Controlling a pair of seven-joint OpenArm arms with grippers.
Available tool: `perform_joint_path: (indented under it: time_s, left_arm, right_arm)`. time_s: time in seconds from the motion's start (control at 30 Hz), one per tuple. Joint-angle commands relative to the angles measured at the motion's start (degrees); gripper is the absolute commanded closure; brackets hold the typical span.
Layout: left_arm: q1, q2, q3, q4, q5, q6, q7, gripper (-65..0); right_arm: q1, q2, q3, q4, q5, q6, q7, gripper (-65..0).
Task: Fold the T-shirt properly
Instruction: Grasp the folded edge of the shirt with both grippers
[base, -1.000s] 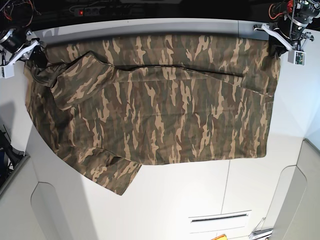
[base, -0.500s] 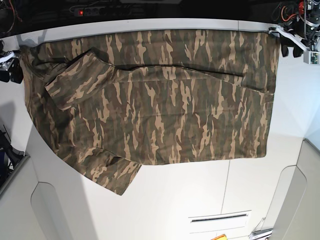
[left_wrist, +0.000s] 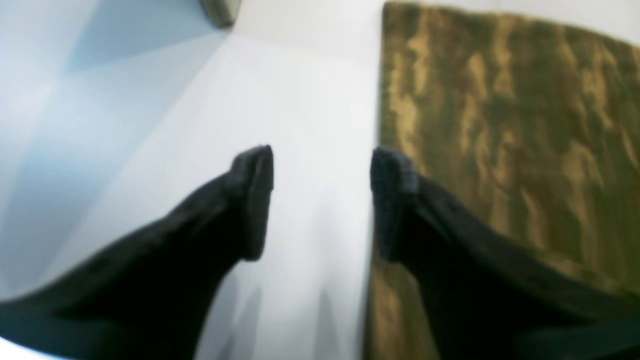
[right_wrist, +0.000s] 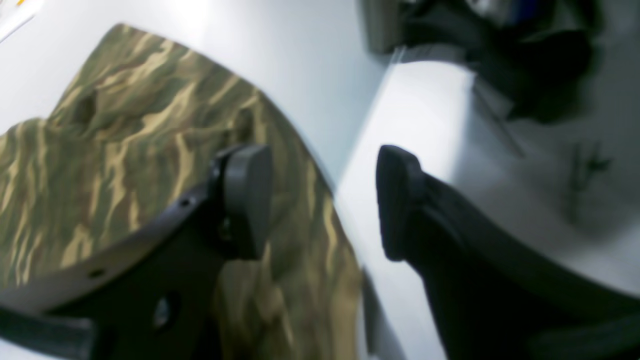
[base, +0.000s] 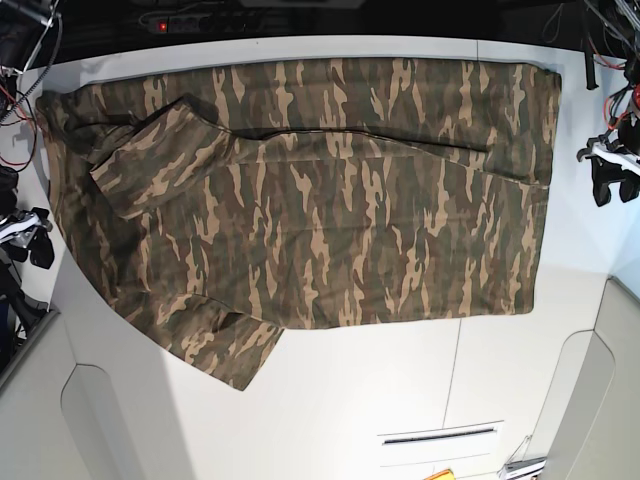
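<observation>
The camouflage T-shirt (base: 320, 200) lies flat on the white table (base: 400, 390), with its far edge folded over and one sleeve (base: 225, 350) sticking out at the front left. My left gripper (base: 612, 185) is open and empty, off the shirt's right edge. In the left wrist view its jaws (left_wrist: 322, 200) stand apart over bare table, with the shirt's edge (left_wrist: 525, 125) just right of them. My right gripper (base: 38, 245) is open and empty beside the shirt's left edge. In the right wrist view it (right_wrist: 322, 200) hangs over the cloth's border (right_wrist: 125, 140).
A power strip (base: 190, 20) with a red light lies behind the table's far edge. Cables hang at both far corners. A narrow slot (base: 440, 437) is set into the table's front right. Table seams run along the front.
Both grippers have left the shirt's far corners and moved outward and toward the front along its sides. The cloth that they held now lies flat.
</observation>
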Motion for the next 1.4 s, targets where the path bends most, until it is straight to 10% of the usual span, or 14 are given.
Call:
perform_joint_path:
  time_s: [0.0, 0.43, 0.7, 1.17, 1.27, 1.37]
  left_arm:
    - [-1.95, -2.32, 0.28, -1.79, -0.42, 0.24, -1.90, -36.5]
    - [-29.31, -12.04, 17.25, -41.46, 1.51, -1.16, -7.58, -36.6]
    - [-39.91, -11.06, 29.31, -57.05, 0.42, -3.43, -8.66, -36.6]
    - [-41.09, -4.68, 29.79, -57.33, -1.53, -6.49, -4.76, -36.4]
    - [-41.11, -4.66, 29.79, -57.33, -1.49, -6.47, -4.11, -25.0]
    - [-41.09, -4.66, 29.79, -57.33, -1.46, -6.47, -3.93, -3.0]
  right_arm:
    - [2.82, 1.27, -1.01, -1.38, 0.00, -0.20, 2.84, -32.5]
    - [19.87, 0.55, -13.84, -29.38, -9.62, -0.33, 17.62, -32.6]
    - [20.85, -1.49, -14.84, -33.77, -10.78, 0.96, 19.21, -32.6]
    - [20.90, -7.63, -14.95, -33.77, -7.63, 1.97, 16.55, -32.5]
    - [20.90, -7.56, -14.95, -33.75, -7.02, 1.97, 16.13, -31.4]
    - [20.90, -7.39, -14.93, -33.16, -7.32, 1.95, 16.09, -16.8]
